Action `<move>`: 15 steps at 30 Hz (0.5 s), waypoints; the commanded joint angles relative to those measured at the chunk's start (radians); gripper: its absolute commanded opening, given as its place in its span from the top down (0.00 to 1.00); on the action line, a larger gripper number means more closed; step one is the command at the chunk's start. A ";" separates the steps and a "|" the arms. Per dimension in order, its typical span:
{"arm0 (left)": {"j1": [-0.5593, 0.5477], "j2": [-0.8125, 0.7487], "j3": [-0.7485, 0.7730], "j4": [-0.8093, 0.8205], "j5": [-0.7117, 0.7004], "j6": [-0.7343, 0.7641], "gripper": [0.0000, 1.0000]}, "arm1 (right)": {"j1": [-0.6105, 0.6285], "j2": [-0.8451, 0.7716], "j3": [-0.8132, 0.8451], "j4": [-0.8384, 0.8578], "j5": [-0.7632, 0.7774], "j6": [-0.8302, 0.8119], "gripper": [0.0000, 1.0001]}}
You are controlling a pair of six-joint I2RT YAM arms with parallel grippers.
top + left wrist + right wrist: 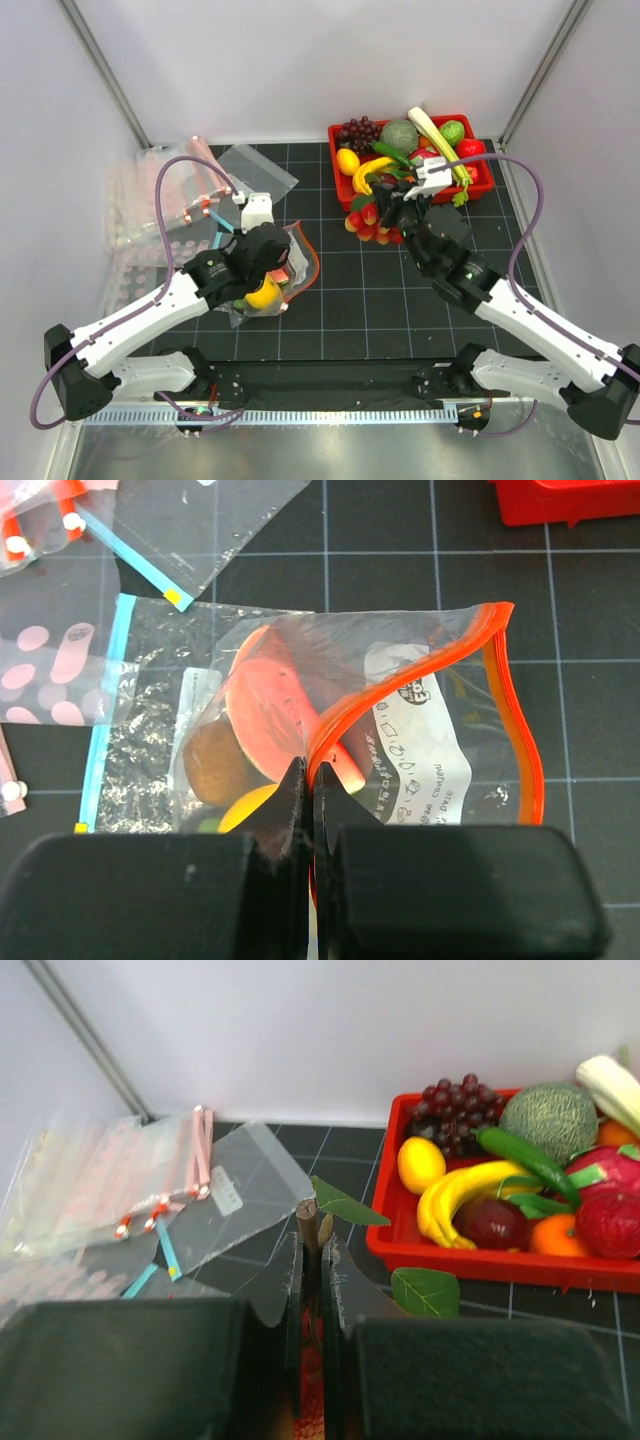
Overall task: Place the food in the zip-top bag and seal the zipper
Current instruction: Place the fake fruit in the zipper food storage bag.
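Observation:
The clear zip-top bag [420,730] is held up over the dark mat and also shows in the top view [303,270]. Its red-orange zipper [515,710] curves open at the mouth. Inside are the watermelon wedge [265,710], a dark-orange piece [215,765] and a yellow round fruit [245,805], which also shows in the top view [264,293]. My left gripper [310,780] is shut on the near side of the zipper strip. My right gripper [311,1245] is shut on the brown leafy stem [306,1218] of a red fruit bunch [370,222], held in front of the tray.
A red tray [340,190] at the back right holds grapes [358,132], a banana, a melon, celery and other produce. Spare clear bags with pink and blue strips [180,200] lie at the back left. White walls close in the mat.

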State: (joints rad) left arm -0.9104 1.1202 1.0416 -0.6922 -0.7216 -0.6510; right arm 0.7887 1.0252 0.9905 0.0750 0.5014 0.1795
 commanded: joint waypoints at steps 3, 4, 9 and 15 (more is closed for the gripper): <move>-0.002 -0.011 0.061 0.039 0.079 0.014 1.00 | 0.020 -0.118 -0.090 0.008 -0.037 0.069 0.99; -0.004 -0.011 0.069 0.039 0.085 0.014 1.00 | 0.020 -0.135 -0.092 -0.009 -0.043 0.074 0.99; -0.002 0.019 0.126 0.034 0.097 0.013 1.00 | 0.020 -0.272 -0.184 0.086 -0.113 0.043 0.99; -0.004 0.084 0.212 0.034 0.134 0.005 1.00 | 0.018 -0.316 -0.216 0.164 -0.285 0.034 0.99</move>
State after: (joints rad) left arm -0.9104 1.1797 1.1900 -0.6907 -0.6094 -0.6468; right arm 0.8051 0.7296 0.7918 0.1078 0.3283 0.2157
